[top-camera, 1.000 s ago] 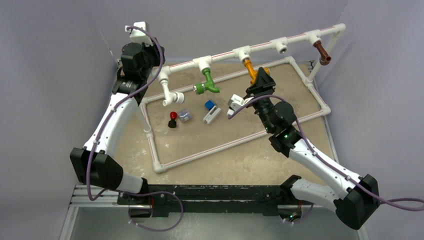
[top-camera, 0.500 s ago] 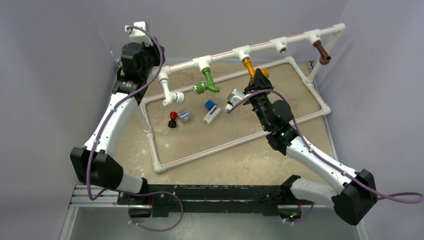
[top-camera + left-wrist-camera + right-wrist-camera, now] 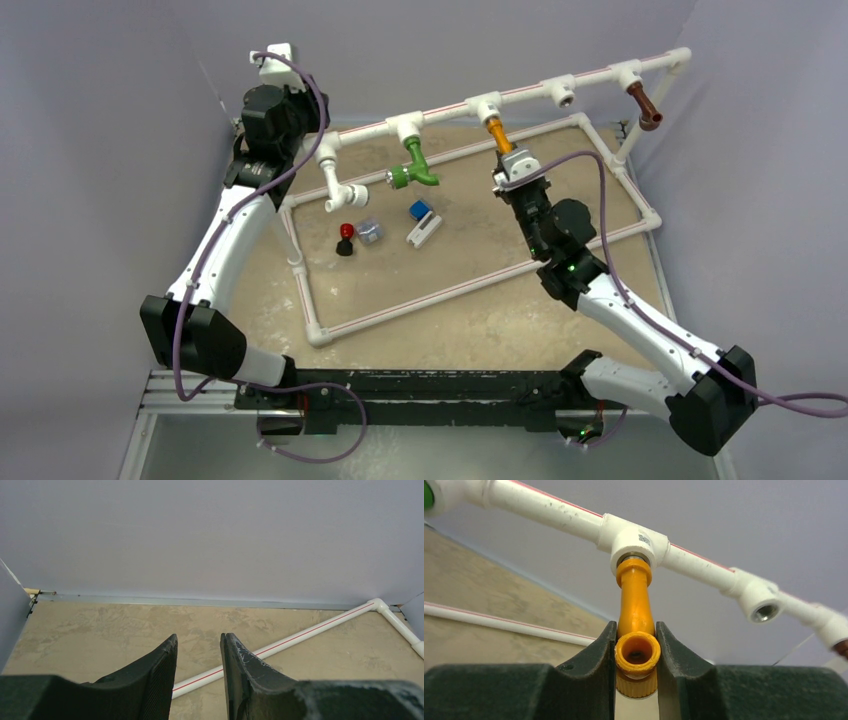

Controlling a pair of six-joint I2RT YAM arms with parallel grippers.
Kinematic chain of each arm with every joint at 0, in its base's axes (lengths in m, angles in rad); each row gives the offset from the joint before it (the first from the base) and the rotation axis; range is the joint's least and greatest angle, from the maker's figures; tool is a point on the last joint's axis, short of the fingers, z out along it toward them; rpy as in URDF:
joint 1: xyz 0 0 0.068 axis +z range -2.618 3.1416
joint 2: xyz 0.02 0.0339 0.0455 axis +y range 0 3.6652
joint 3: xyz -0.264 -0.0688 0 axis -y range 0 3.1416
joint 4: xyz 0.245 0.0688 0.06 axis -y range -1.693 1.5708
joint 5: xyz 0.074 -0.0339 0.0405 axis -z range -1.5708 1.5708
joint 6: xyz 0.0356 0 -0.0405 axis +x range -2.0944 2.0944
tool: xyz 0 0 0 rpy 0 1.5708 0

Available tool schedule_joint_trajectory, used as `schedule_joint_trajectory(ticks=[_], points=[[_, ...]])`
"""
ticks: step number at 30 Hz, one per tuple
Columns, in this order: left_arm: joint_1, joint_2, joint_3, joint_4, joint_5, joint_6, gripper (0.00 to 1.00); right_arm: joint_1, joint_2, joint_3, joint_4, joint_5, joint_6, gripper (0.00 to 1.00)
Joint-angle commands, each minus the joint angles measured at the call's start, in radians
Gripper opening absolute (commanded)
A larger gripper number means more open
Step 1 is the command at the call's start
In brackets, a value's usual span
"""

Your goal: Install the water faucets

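Right claw (image 3: 636, 635) is pinching the orange faucet (image 3: 635, 592) by its lower, bent end, jaws narrowed snug against both sides. The faucet's neck is running straight up into a white tee socket (image 3: 639, 540) on the raised pipe (image 3: 549, 505), so I'm judging this one as seated or being screwed home; how tight the thread is, I can't tell. Moving out along that pipe, the green faucet (image 3: 416, 160) is hanging from the next socket to the left, and the brown faucet (image 3: 643, 104) is sitting in the socket at the far right end. Between orange and brown, one socket (image 3: 766, 612) is showing an empty threaded mouth. Up at the rear left corner the left claw (image 3: 198, 637) is hovering over the desk (image 3: 480, 320), jaws only narrowly apart and holding nothing. A red-and-black knob (image 3: 345, 239) and a few small loose pieces (image 3: 424, 229) are lying inside the pipe frame (image 3: 440, 293). All four faucets are looking placed; what's remaining seems to be finishing the orange one and letting go.
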Motion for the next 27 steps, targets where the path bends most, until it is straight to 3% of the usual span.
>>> schedule_joint_trajectory(ticks=[1,27], points=[[0.001,0.099,-0.091,-0.217,0.03,0.007,0.36,0.011,-0.032,0.061,0.08,-0.01,0.47,0.0],[0.001,0.097,-0.09,-0.219,0.043,0.004,0.36,0.01,-0.065,-0.07,0.206,0.144,2.026,0.0]])
